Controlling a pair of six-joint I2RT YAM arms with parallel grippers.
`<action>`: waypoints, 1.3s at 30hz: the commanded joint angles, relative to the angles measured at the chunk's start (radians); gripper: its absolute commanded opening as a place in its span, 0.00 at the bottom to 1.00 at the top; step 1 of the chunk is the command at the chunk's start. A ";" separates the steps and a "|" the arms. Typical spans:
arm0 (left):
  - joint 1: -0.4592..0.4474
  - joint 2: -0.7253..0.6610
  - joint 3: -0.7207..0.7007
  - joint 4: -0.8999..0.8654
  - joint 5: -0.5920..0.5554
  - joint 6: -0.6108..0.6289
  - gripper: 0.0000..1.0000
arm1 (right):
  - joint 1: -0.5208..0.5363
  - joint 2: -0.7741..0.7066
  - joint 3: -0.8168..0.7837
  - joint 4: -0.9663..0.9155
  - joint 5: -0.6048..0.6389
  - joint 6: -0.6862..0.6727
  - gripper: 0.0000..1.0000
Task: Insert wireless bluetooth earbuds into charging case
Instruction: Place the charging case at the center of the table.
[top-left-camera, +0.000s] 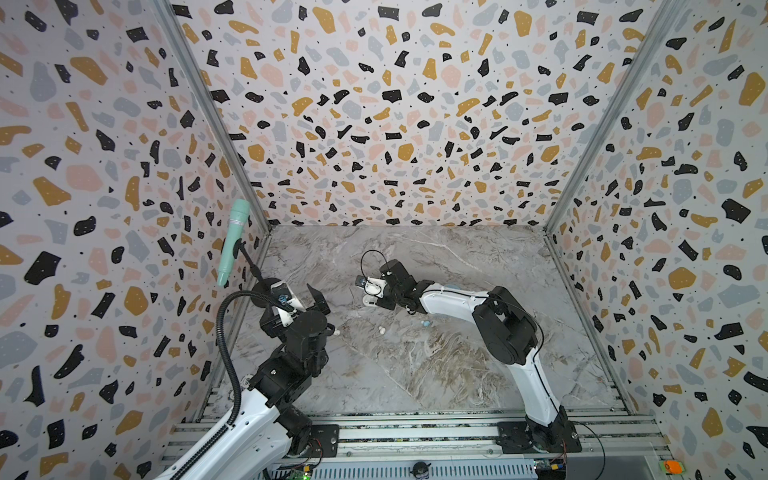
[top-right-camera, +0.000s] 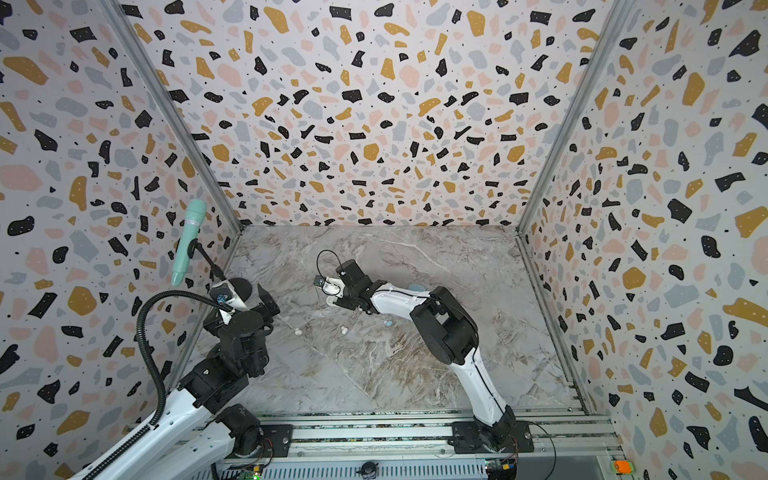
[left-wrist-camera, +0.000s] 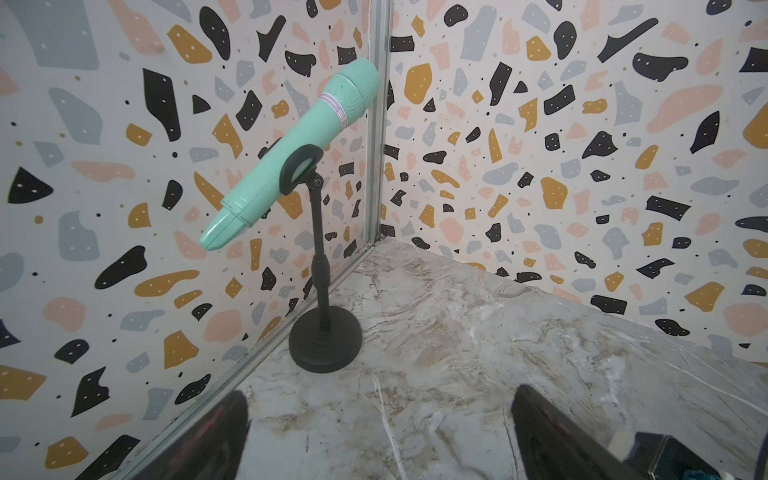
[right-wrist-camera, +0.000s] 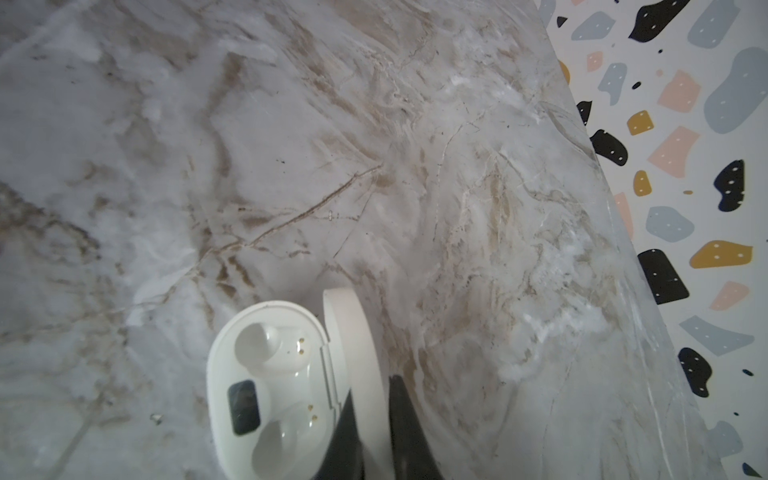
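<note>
Three tiny plastic buds lie midway on the grey marble tabletop (top-left-camera: 415, 374): a white earbud (top-left-camera: 336, 332) beside the left arm, a second white earbud (top-left-camera: 381, 330) and a light blue earbud (top-left-camera: 426, 323) by the right forearm. All sit nearer the front edge than the right tool (right-wrist-camera: 371, 395), which pinches the lid of the open white pill-shaped charging case (right-wrist-camera: 270, 386). The left tool (left-wrist-camera: 382, 395), spread wide, faces the mint microphone (left-wrist-camera: 291, 153) at the left edge, label unreadable. Open marble runs from the case to the far edge.
</note>
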 joint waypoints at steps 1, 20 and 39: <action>0.006 -0.001 0.010 0.039 0.003 0.021 1.00 | -0.002 0.016 0.074 -0.082 0.007 -0.034 0.00; 0.006 -0.007 0.007 0.045 0.014 0.031 1.00 | -0.002 0.082 0.173 -0.182 -0.007 -0.055 0.00; 0.006 -0.014 0.006 0.046 0.020 0.037 1.00 | 0.019 0.078 0.179 -0.186 -0.022 -0.051 0.10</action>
